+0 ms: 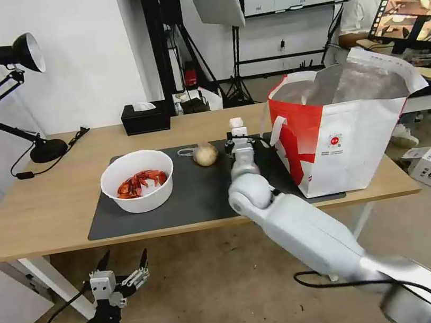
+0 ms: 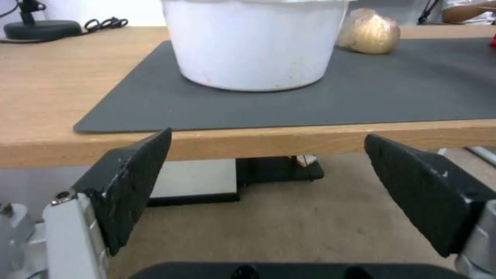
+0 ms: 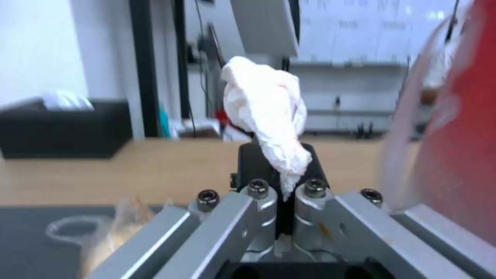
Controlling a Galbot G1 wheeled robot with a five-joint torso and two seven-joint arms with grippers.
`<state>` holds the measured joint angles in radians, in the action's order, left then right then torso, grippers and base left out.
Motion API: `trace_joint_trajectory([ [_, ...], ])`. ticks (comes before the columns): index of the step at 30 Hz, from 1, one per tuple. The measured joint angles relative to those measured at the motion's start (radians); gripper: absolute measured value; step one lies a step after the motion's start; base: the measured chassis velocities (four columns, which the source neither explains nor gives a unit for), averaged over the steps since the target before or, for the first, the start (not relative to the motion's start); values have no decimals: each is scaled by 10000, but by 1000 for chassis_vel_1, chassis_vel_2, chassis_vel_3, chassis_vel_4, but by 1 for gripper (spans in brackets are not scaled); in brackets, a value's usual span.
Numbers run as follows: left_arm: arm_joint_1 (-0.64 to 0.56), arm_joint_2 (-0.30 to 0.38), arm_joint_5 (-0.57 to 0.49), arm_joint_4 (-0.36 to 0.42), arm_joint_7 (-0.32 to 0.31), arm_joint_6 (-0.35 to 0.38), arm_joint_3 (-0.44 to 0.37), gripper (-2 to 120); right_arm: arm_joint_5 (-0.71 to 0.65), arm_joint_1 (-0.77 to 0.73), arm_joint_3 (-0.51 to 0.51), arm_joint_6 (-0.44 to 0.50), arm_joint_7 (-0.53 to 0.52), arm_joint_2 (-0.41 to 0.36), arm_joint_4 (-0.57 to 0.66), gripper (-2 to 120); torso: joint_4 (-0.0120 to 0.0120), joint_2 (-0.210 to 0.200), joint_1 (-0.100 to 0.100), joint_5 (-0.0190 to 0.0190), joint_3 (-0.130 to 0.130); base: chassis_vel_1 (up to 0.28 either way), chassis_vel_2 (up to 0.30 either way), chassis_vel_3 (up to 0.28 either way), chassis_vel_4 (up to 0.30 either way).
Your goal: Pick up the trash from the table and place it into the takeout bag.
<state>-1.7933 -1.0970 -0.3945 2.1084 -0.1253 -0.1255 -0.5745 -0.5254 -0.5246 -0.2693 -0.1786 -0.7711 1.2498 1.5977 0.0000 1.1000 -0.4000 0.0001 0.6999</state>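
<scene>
1. A long light-wood bench (image 1: 29,209) with a dark grey mat (image 1: 194,196) stands before a white wall, with tripods and a whiteboard in the room behind.
2. At the far left of the bench sits a black desk lamp (image 1: 20,66); a black tissue box (image 1: 145,117) rests at the far edge.
3. The left claw (image 1: 123,265) hangs below the near edge of the bench, its fingers (image 2: 129,182) spread wide and holding nothing.
4. On the left part of the mat stands the white round bowl (image 1: 138,180) with red shells inside.
5. To its right, farther back on the mat, lies the clear-bagged beige ball (image 1: 205,155).
6. Just right of the ball, the right claw (image 1: 237,126) is raised above the mat, pinched tight on the crumpled white tissue (image 3: 271,112), which sticks up from between its fingers.
7. At the right end of the bench stands the takeout bag (image 1: 340,138), red and white with foil lining, mouth open, close beside the right claw.
</scene>
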Motion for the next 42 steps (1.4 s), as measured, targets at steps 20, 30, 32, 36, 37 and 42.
trace_joint_trajectory([
  [20,-174,106,51,377,5,-8,33,100,-50,275,2384,-731,-700,-2008,2755,0,0,0,0,0,0,0,0,0,0],
  [30,-209,47,26,410,6,2,62,100,-749,550,2582,-1823,-1289,-2731,2454,10,-1,0,0,0,1,0,0,0,0],
  [32,-210,46,24,415,6,3,61,100,-862,552,2578,-2030,-1340,-2759,2497,14,0,0,0,0,1,0,0,0,0],
  [36,-202,31,21,417,6,10,61,100,-1236,591,2537,-2815,-1454,-2900,2717,30,0,0,1,-3,1,0,0,0,0],
  [37,-199,19,20,415,6,12,62,100,-1295,591,2520,-2875,-1454,-2930,2753,35,0,0,0,-2,1,0,0,0,0],
  [42,-199,2,13,430,6,16,55,100,-1548,591,2497,-2916,-1450,-2969,2809,53,0,0,0,-2,1,0,0,0,0],
])
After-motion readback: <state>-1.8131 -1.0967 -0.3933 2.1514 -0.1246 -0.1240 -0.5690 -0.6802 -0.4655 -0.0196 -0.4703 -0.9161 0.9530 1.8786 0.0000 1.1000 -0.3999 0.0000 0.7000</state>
